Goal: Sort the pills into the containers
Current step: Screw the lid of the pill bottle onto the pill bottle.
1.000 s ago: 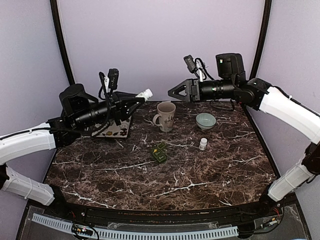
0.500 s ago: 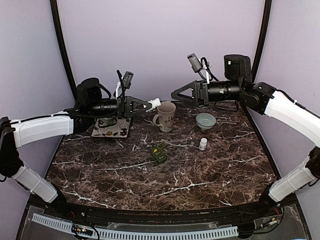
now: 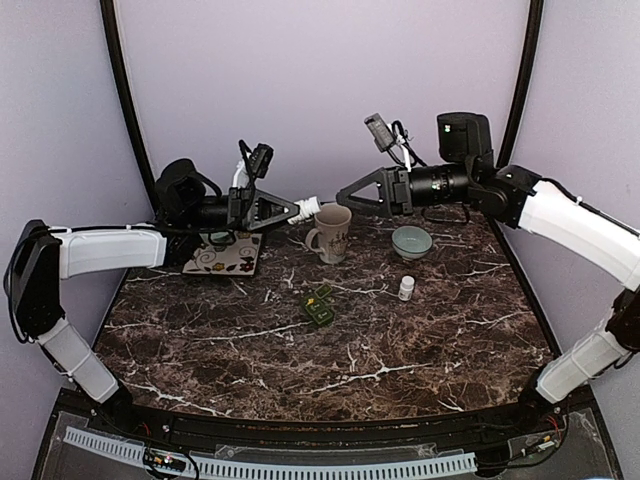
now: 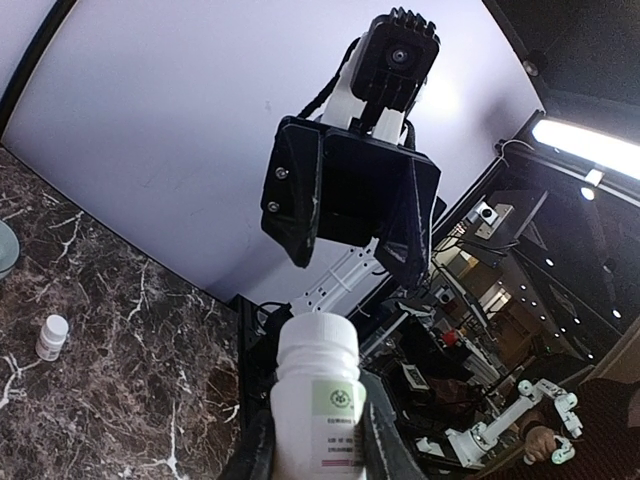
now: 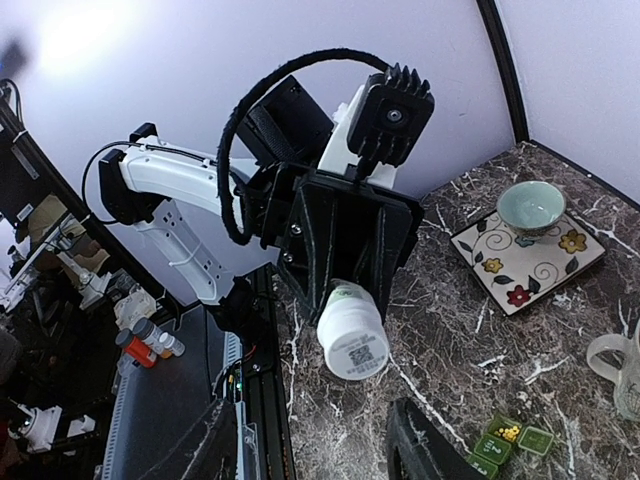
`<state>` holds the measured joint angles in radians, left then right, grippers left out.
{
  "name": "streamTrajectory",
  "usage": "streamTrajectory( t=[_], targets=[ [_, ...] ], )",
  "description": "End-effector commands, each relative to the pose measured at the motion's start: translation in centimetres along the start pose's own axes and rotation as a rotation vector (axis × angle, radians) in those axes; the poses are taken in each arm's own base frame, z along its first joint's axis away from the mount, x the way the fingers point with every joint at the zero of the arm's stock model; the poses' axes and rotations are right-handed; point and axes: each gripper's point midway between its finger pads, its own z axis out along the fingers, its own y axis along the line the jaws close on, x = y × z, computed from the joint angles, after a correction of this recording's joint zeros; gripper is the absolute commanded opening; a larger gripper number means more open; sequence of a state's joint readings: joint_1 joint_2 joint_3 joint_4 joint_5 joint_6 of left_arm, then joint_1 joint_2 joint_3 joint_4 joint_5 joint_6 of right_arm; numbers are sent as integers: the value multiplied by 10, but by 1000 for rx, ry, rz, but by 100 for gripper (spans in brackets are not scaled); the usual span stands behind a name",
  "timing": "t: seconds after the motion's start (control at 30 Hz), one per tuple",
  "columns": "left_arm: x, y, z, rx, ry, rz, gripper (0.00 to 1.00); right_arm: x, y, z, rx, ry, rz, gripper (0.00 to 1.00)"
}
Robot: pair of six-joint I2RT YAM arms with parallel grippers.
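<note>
Yellow pills (image 5: 511, 432) in green organizer (image 3: 320, 306)

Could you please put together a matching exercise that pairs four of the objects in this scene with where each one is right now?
Things:
1. white plastic pill bottle
2. beige ceramic mug
3. small white capped vial
4. green plastic pill organiser

Places:
A. on the marble, in front of the pale green ceramic bowl
B. mid-table, nearest the arm bases
C. gripped in the left end effector, off the table
D. upright between the floral square tile and the bowl

Pairs: 1-C, 2-D, 3-A, 4-B
</note>
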<state>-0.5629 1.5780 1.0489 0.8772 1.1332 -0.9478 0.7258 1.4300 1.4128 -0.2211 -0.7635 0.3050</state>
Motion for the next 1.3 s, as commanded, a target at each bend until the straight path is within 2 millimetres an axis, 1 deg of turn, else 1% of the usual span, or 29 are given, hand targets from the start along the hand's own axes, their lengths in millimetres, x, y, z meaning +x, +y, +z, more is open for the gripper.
streamTrajectory(
  t=[0.0, 0.47, 0.67, 0.9, 1.03, 1.07, 1.27],
  targets=[
    [-5, -20, -1, 78, 23, 37, 2, -18, 7, 3, -49, -39, -23, 50],
    [-7, -13, 4, 112, 52, 17, 2, -17, -3, 19, -87, -15, 20, 50],
    [-9, -9, 5, 116, 59, 15, 2, -13, -7, 24, -89, 5, 30, 49],
    [-13, -4, 7, 119, 64, 11, 2, -11, -11, 31, -83, 19, 27, 45],
    [-14, -2, 8, 122, 65, 9, 2, -13, -9, 31, -76, 26, 18, 42],
    [-14, -2, 8, 123, 67, 8, 2, -7, -17, 36, -71, 40, 31, 42],
    [-17, -1, 7, 123, 64, 14, 2, -2, -24, 41, -48, 64, 38, 42]
  ],
)
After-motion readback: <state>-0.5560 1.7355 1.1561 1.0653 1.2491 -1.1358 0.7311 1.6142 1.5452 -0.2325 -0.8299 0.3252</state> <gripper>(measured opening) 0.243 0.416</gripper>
